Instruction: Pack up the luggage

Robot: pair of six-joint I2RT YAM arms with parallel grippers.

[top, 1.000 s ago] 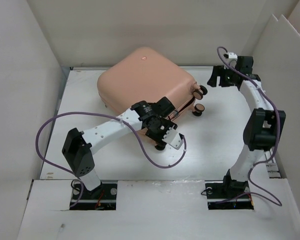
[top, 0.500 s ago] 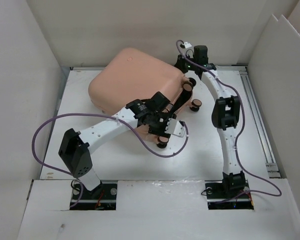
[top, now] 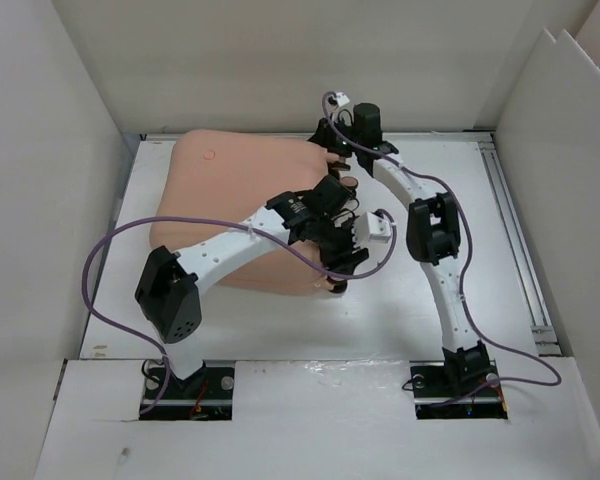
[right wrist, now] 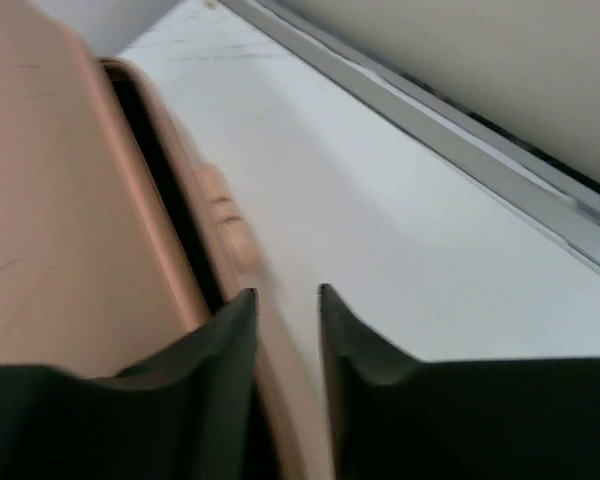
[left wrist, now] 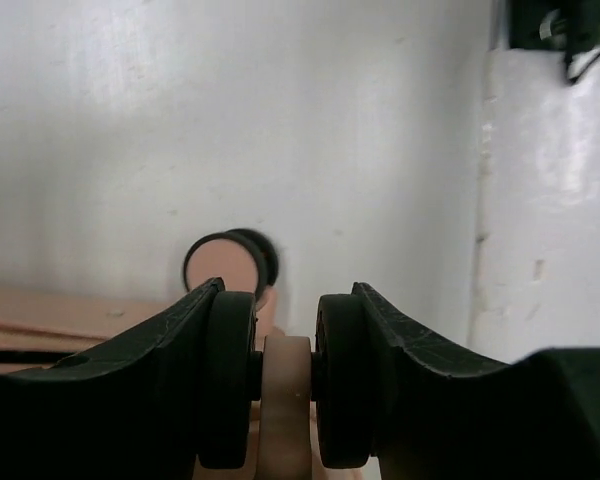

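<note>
Overhead and wrist views of a luggage-packing task. The white surface point(top: 380, 320) carries the luggage point(top: 220, 180), a peach-pink hard-shell case lying flat, from the centre out toward 10 o'clock in the overhead view. The left arm reaches across the case's near side. The left gripper point(left wrist: 285, 340) sits at the case's 4 o'clock corner, with its fingers closed from both sides on a caster wheel point(left wrist: 285, 400). A second wheel point(left wrist: 230, 268) stands just behind the first. The right arm curves round to the case's 1 o'clock corner. There the right gripper point(right wrist: 285, 330) lies along the dark seam point(right wrist: 165, 190) between the two shells, its fingers only narrowly parted. The step in hand appears to be steadying and orienting the case so that it can be opened: the left arm anchors it by the wheel while the right arm addresses the seam. The next move probably calls for the right fingers to open and draw away from the case to the right, with the left grip holding against sliding. The right wrist view is blurred, so it cannot be told whether those fingers pinch the shell's rim or merely lie beside it. The lining, any latch or zip, and anything to be packed are not visible. The left arm hides part of the near shell.
</note>
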